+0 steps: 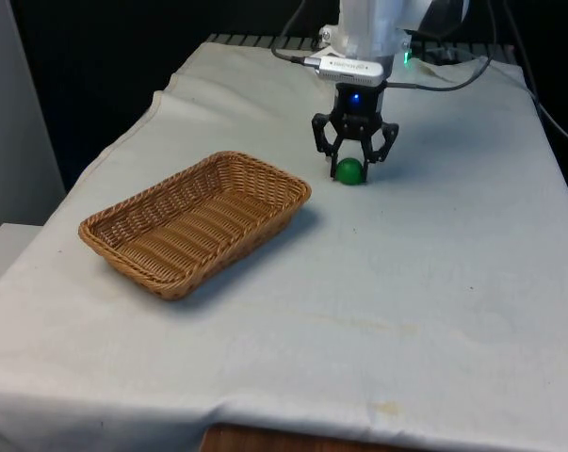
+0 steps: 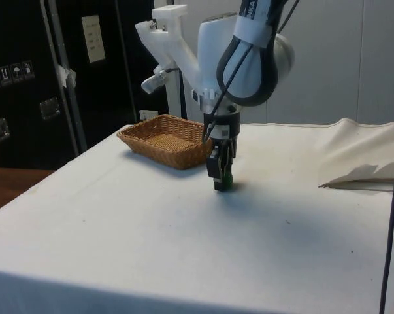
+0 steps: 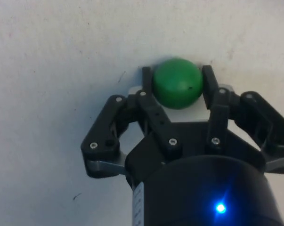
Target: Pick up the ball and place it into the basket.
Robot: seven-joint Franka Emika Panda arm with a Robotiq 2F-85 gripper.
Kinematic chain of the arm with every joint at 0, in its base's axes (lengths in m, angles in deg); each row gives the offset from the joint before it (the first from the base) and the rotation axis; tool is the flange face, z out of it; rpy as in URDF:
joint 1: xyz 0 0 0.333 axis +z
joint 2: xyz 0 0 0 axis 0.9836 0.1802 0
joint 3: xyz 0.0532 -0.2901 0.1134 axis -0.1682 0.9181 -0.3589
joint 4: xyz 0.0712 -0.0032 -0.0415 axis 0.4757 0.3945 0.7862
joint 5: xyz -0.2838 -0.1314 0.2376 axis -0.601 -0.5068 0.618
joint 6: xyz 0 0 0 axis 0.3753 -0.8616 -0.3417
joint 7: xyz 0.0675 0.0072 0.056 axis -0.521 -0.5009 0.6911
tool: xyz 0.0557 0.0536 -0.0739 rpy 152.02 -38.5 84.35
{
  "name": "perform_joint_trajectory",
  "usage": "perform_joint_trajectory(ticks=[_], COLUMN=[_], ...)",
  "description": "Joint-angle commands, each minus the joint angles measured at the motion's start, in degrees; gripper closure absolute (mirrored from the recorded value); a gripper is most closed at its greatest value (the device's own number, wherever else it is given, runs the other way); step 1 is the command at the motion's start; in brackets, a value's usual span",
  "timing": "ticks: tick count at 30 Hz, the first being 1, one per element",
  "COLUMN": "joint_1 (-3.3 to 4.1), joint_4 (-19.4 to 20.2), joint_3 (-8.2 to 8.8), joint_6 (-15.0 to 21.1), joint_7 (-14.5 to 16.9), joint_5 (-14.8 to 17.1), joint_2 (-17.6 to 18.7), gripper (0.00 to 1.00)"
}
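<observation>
While the hand (image 3: 177, 87) sits clamped on the green ball (image 3: 176, 83), apparently still touching the counter (image 1: 434, 282), lifting and carrying remain; the empty basket (image 1: 114, 222) waits nearby at the front view's left.

The ball (image 1: 349, 170) is set on the cloth (image 1: 434, 282) between the gripper (image 1: 353, 166) fingers (touching both). The basket (image 1: 195, 223) is placed nearby, toward the front view's left.
</observation>
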Motion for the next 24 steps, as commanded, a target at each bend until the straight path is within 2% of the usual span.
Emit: perform_joint_trajectory(ticks=[1, 8, 10, 11, 12, 13, 16, 20, 21, 22, 24], joint_1=[0.00, 0.00, 0.34, 0.34, 0.00, 0.57, 0.74, 0.69, 0.00, 0.69, 0.63], joint_4=[0.40, 0.46, 0.52, 0.52, 0.06, 0.63, 0.86, 1.15, 1.20, 1.20, 1.38], joint_3=[0.00, 0.06, 0.69, 0.69, 0.06, 1.15, 1.66, 2.12, 0.86, 2.23, 2.41], joint_6=[0.63, 0.63, -0.06, -0.06, 0.06, -0.52, -1.09, -2.29, -1.78, -2.58, -3.44], joint_7=[0.06, 0.06, -0.06, -0.06, 0.00, -0.17, -0.29, -0.23, 0.52, -0.17, -0.17], joint_5=[0.00, -0.06, -0.52, -0.52, 0.00, -0.92, -1.38, -2.06, -0.63, -2.23, -2.92], joint_2=[-0.29, -0.29, -1.03, -1.03, -0.17, -1.83, -2.98, -5.27, -5.21, -5.73, -7.16], gripper=[0.98, 0.97, 0.97, 0.97, 0.97, 0.97, 0.97, 0.97, 0.97, 0.97, 0.97])
